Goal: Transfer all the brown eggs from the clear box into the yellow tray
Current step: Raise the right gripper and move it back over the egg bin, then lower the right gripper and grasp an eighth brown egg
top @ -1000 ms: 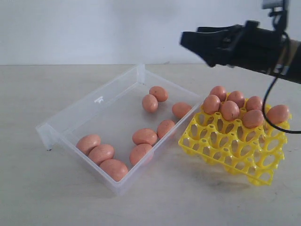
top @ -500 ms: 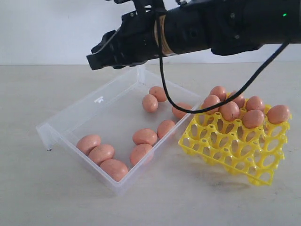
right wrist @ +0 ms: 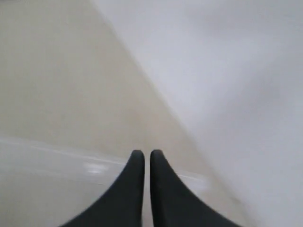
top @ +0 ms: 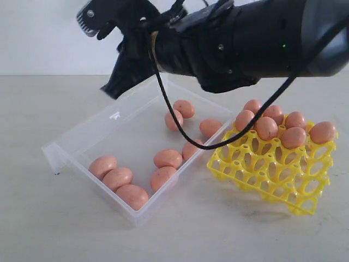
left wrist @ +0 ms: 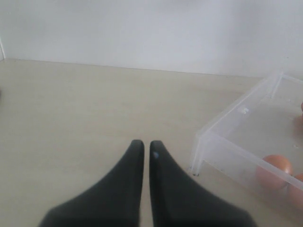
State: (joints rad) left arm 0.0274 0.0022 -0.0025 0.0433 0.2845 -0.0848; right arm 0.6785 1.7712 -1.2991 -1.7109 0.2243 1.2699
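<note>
Exterior view first: seven brown eggs (top: 266,128) sit in the far cells of the yellow tray (top: 272,176), which stands just beside the clear box (top: 126,136) on its right. Nine more lie on the box floor: three bunched at its near-left corner, three along its near-right wall, and three toward its far-right end. I judge the job a little under half done, with nine eggs left to carry and plenty of empty cells on the tray's near side. My right gripper (top: 108,89) hangs above the box's far wall, well clear of every egg, with its tips pointing nearly level. In the right wrist view its fingers (right wrist: 127,191) are pressed together with only a hairline between them and nothing clamped there. My left gripper (left wrist: 145,144) is outside the box, short of one of its corners, over the bare table (left wrist: 71,109). Its fingers (left wrist: 124,189) are likewise closed up and empty. Neither gripper touches an egg, the box or the tray.
</note>
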